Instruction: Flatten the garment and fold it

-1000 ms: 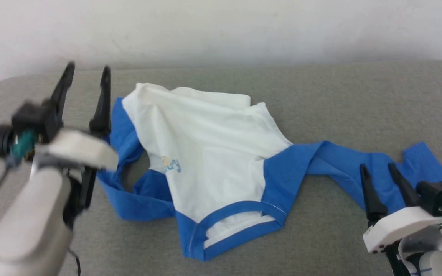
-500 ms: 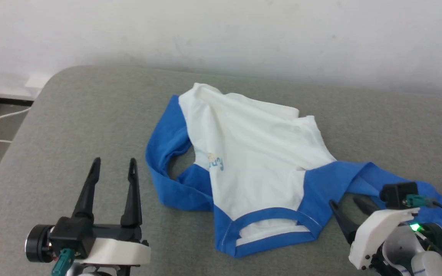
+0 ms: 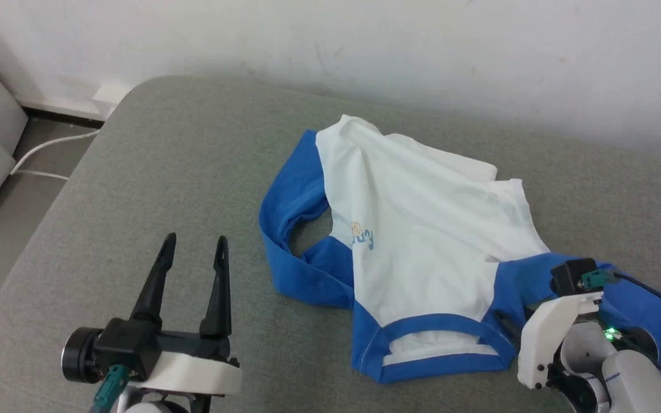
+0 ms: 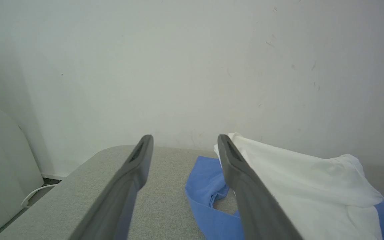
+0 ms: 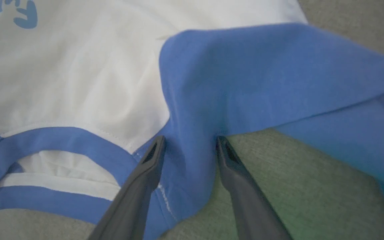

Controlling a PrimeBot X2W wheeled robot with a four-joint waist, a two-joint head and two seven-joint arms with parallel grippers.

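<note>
**Shirt's still a crumpled heap, right hand parked over a sleeve**

So the garment [image 3: 422, 229] is lying on the grey fabric-covered counter [image 3: 164, 172], more to the robot's right than the middle, and it's nowhere near flat. The white body is bunched and creased, with the far hem folded over on itself. The blue neckband [image 3: 434, 324] faces the robot at the near edge. The little light-blue lettering [image 3: 365, 238] sits by the left edge of the white part. One blue sleeve [image 3: 293, 229] curls round in a loop on the robot's left, with bare counter showing through the gap. The other sleeve [image 5: 278, 73] trails off to the right in twisted folds.

The left hand [image 3: 195, 238] hovers over bare counter, near the shirt but apart from it, fingers spread wide with nothing between them.

The right hand [image 5: 190, 138] is down at the shirt, just beside the neckband. Its fingers are spread too, straddling a raised ridge of blue sleeve fabric, which isn't pinched.

Behind it all is a plain white wall [image 3: 365, 46], and a white cable [image 3: 49, 146] runs across the floor off to the left.
</note>
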